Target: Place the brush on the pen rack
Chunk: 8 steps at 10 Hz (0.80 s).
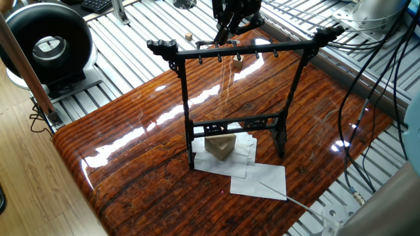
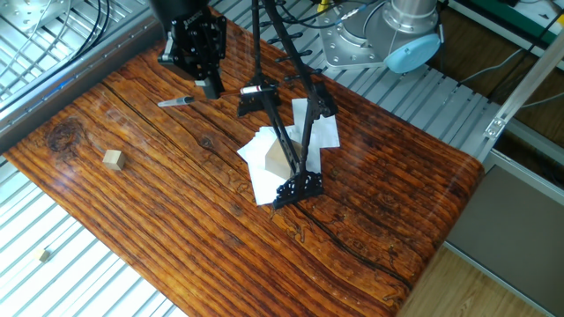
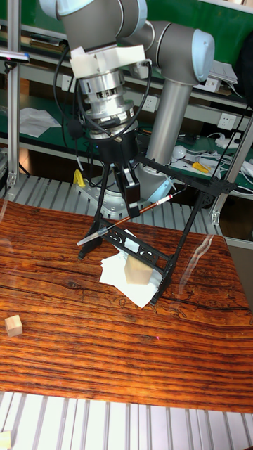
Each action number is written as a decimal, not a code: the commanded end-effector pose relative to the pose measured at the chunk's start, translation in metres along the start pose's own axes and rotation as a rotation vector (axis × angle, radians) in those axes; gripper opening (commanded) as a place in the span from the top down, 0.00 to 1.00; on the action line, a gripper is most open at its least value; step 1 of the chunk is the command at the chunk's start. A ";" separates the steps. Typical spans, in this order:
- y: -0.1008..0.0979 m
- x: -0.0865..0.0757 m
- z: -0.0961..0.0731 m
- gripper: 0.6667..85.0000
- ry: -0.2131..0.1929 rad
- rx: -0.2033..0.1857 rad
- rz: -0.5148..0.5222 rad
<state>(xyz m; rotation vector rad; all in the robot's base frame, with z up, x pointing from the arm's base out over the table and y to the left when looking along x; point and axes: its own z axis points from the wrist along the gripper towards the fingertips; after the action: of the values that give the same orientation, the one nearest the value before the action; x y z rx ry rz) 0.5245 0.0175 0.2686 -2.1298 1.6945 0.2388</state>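
Observation:
The pen rack point(image 1: 243, 50) is a tall black frame standing mid-table on white paper; it also shows as the pen rack point(image 2: 284, 136) and the pen rack point(image 3: 190, 175). My gripper point(image 3: 131, 209) hangs just in front of the rack's left end, near crossbar height, and is shut on the brush point(image 3: 151, 208). The brush is tilted, its pale end pointing down-left and its dark shaft reaching up-right toward the crossbar. Seen from the other side, the gripper point(image 2: 208, 84) hovers over the table's far edge and the brush end point(image 2: 174, 103) sticks out to its left. In another view the gripper point(image 1: 226, 29) sits behind the rack, where the brush is hard to make out.
White paper sheets point(image 1: 262, 180) and a tan wedge block point(image 1: 220, 146) lie at the rack's feet. A thin pale rod point(image 1: 289, 198) crosses the paper's corner. A small wooden cube point(image 2: 112, 158) sits apart on the table. Cables point(image 1: 374, 59) and the arm's base point(image 2: 401, 35) lie off the table's sides.

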 end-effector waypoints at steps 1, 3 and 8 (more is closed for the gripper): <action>-0.002 -0.005 -0.001 1.00 0.001 0.014 0.001; -0.002 -0.007 -0.001 1.00 -0.004 0.013 0.006; 0.000 -0.006 -0.003 1.00 0.006 0.012 0.003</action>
<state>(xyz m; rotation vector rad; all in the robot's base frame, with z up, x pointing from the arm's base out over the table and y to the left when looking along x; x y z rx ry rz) 0.5225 0.0202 0.2701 -2.1283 1.7032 0.2250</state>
